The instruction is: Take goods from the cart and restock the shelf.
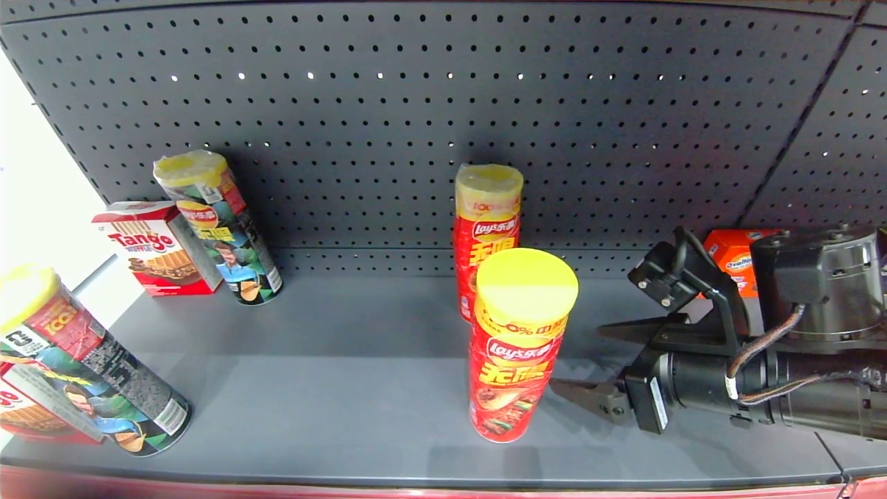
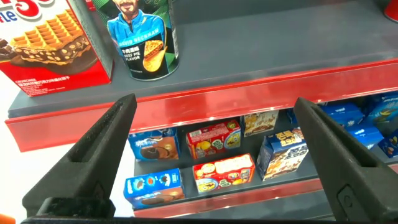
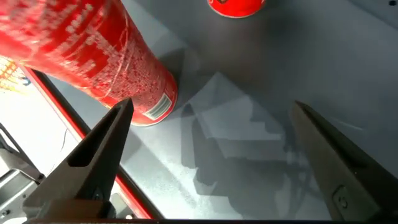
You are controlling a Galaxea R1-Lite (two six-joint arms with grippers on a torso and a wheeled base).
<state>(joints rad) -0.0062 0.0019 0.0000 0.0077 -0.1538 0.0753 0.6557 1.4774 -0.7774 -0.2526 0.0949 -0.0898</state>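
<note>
A dark grey pegboard back panel (image 1: 443, 104) rises behind the flat grey shelf (image 1: 332, 360), and pinpoints of light show through some of its small holes near the top. At the right a seam (image 1: 797, 118) joins it to a neighbouring panel (image 1: 831, 152) set at an angle. The shelf's front edge carries a red strip (image 2: 249, 93), with a lower shelf tier (image 2: 273, 186) beneath. Past the panel's left edge lies a bright white area (image 1: 28, 173)

The shelf (image 1: 346, 374) is plain dark grey with a red front lip (image 2: 186, 102), and its grey back panel (image 1: 485, 104) is dotted with rows of small holes. The front can (image 1: 516, 360) and the rear can (image 1: 485, 235) are red with yellow lids. The two left cans (image 1: 222, 235) show green, blue and black pictures, the wafer box (image 1: 156, 249) is red and white, and the small box (image 1: 731, 260) is orange.
</note>
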